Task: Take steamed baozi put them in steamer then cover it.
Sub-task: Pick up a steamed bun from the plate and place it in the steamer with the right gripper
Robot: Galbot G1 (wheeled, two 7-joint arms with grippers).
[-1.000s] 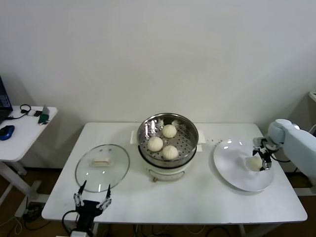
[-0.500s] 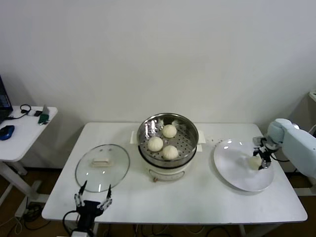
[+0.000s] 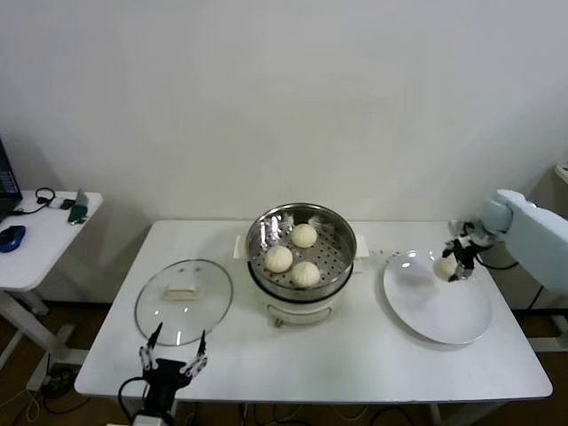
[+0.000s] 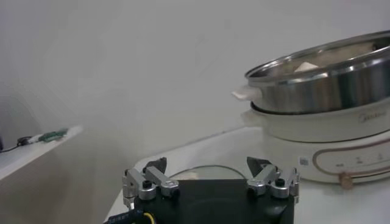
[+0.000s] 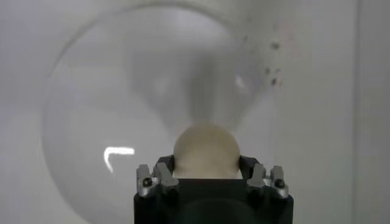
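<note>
Last baozi leaves the plate

Right hand (image 3: 454, 260), closed on the fourth baozi (image 3: 445, 266), has lifted it; steamer (image 3: 302, 251) at 9 o'clock awaits. Left hand (image 3: 171, 362) open, parked.

Three cream-white steamed baozi (image 3: 292, 258) resting on perforated tray inside open steel steamer (image 3: 302, 264) at table centre. Fourth baozi (image 3: 445, 266), smooth and round, raised clear of table surface, well right of steamer. Glass cover (image 3: 184, 300) lying flat, handle up, left of steamer.
</note>
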